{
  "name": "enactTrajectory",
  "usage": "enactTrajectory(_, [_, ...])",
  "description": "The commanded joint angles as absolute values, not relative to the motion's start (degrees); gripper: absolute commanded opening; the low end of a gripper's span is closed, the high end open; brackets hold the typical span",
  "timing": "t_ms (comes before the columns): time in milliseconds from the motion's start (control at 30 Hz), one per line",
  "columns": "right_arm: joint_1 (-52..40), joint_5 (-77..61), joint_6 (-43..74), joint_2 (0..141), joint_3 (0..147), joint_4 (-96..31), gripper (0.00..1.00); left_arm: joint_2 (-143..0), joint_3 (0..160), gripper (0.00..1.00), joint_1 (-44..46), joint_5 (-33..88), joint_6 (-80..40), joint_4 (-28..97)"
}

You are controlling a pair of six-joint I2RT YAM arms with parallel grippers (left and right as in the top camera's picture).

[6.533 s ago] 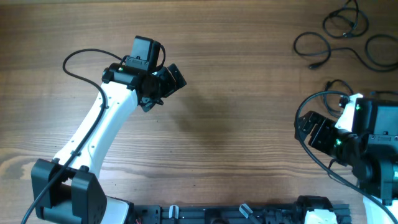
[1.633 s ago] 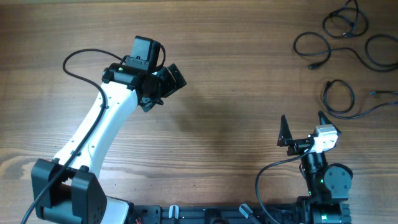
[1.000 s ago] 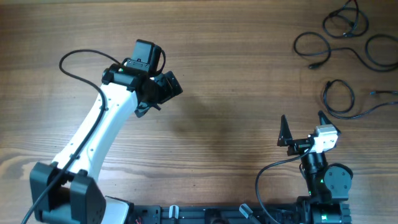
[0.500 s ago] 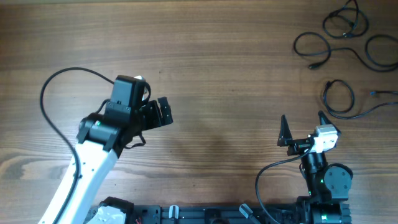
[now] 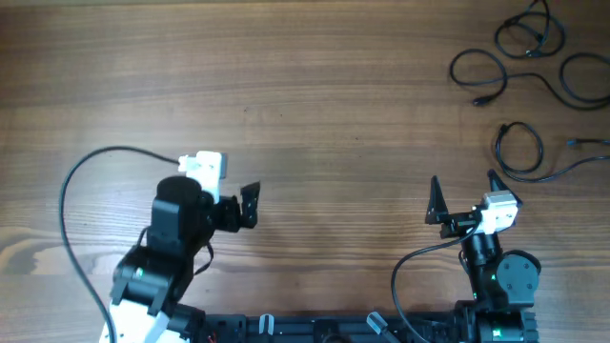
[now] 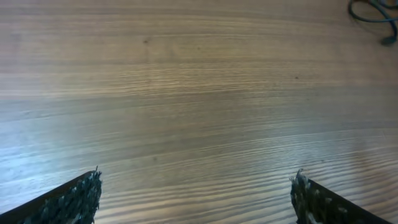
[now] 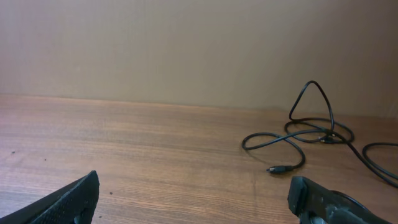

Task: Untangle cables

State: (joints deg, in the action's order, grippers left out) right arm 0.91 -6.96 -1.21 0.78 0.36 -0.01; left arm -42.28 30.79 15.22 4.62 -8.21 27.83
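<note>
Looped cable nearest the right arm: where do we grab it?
Left arc of the cable loop, from straight above with the right tool, jaws across the cord. The loop lies flat, and that arc is clear of the tail trailing right.

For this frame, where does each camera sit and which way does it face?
Overhead: above the brown wooden table, looking straight down; both arms, left gripper and right gripper show.
Left wrist: low, tilted down across bare wood; its open black fingers frame the bottom corners.
Right wrist: low, facing level toward a beige wall; its open fingers at the bottom corners.
Shared: the thin black looped cables appear in overhead and right wrist.
</note>
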Motion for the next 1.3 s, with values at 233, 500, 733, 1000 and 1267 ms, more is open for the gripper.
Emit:
enactTrajectory(233, [0.6,-6.0,-1.4,0.2,0.4,0.1,1.0,-28.2,19.9,1.0,8.1,8.1,-6.4,21.6])
enactTrajectory(500, [0.6,-6.0,-1.4,0.2,0.4,0.1,1.0,-18.2,12.1,1.0,0.3,12.7,-11.6,14.8])
enactTrajectory(733, [0.6,-6.0,-1.4,0.2,0.4,0.1,1.0,-15.2,11.0,1.0,-1.8,12.8,-10.9,13.4])
enactTrajectory(1000, [0.6,-6.0,-1.4,0.2,0.4,0.2,1.0,-7.7,3.4,1.0,-1.8,14.1,-10.9,-0.8])
enactTrajectory(1267, [0.6,-6.0,-1.4,0.2,0.4,0.1,1.0,-0.7,0.3,1.0,-1.8,12.8,-8.6,-6.5])
